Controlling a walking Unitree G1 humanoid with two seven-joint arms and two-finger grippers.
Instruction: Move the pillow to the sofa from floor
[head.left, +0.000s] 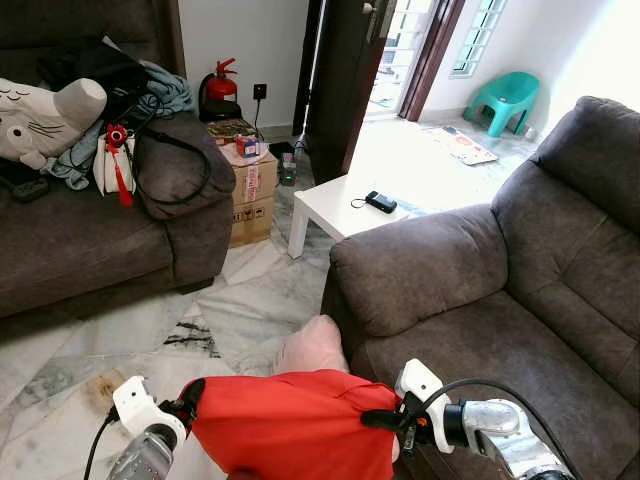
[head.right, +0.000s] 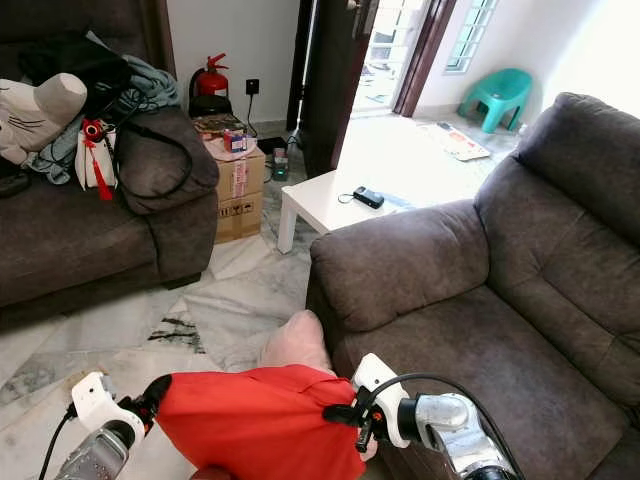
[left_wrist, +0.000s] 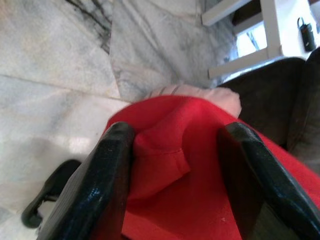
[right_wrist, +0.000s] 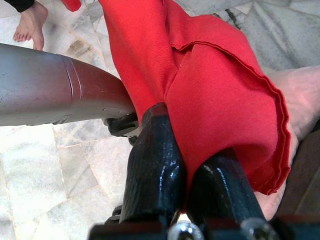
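Note:
A red pillow (head.left: 290, 425) with a pale pink end (head.left: 312, 345) hangs low in front of me, held up between both grippers above the marble floor (head.left: 250, 300). My left gripper (head.left: 190, 400) clamps its left side; in the left wrist view the two black fingers (left_wrist: 112, 165) press the red cloth (left_wrist: 185, 165) from both sides. My right gripper (head.left: 375, 418) is shut on a fold of the red cover (right_wrist: 215, 90) at its right edge. The grey sofa (head.left: 480, 330) is just to the right, its armrest (head.left: 420, 260) beyond the pillow.
A white low table (head.left: 330, 210) carrying a black device (head.left: 380, 201) stands behind the armrest. A second sofa (head.left: 90, 240) piled with clutter is on the left, with a cardboard box (head.left: 255, 195) beside it. A person's bare foot (right_wrist: 30, 22) is on the floor nearby.

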